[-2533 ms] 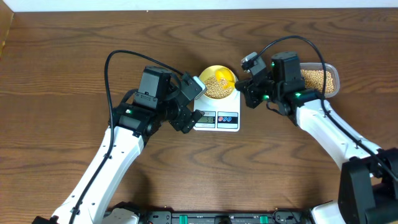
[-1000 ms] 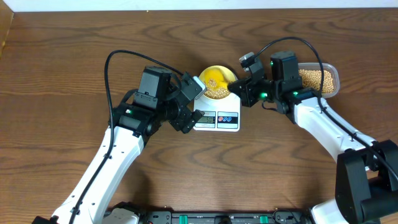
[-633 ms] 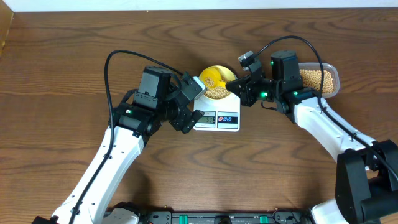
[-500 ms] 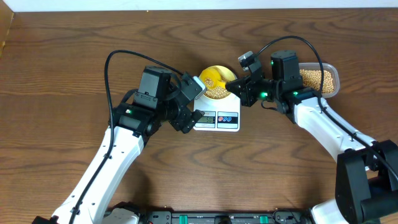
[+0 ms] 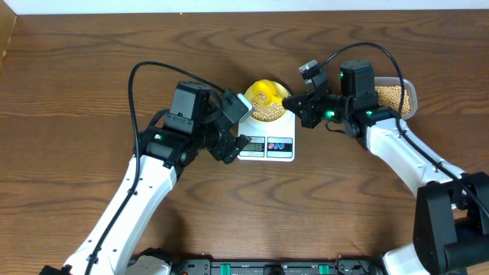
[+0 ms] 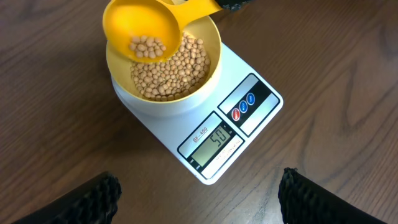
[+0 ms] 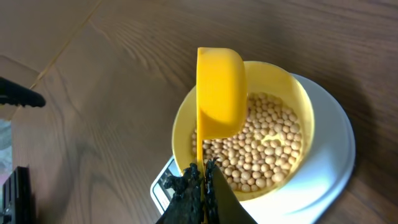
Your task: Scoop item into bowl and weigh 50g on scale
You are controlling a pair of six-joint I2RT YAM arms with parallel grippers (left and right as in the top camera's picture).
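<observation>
Beans point(image 6: 174, 71) lie in the bowl point(image 6: 217, 45) on the scale point(image 6: 261, 106), whose display seems to show the target, so the right gripper point(image 7: 202, 180), clamped on a scoop point(image 6: 129, 22) carrying a few beans above the bowl, probably need only withdraw, while the left gripper point(image 6: 199, 198) has its fingers apart.

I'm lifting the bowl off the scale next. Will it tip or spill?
The bowl probably stays upright: it looks wide, with beans lying below its rim. Pushed, it may slide on the smooth scale top. Tilted, the round beans would likely roll out.
</observation>
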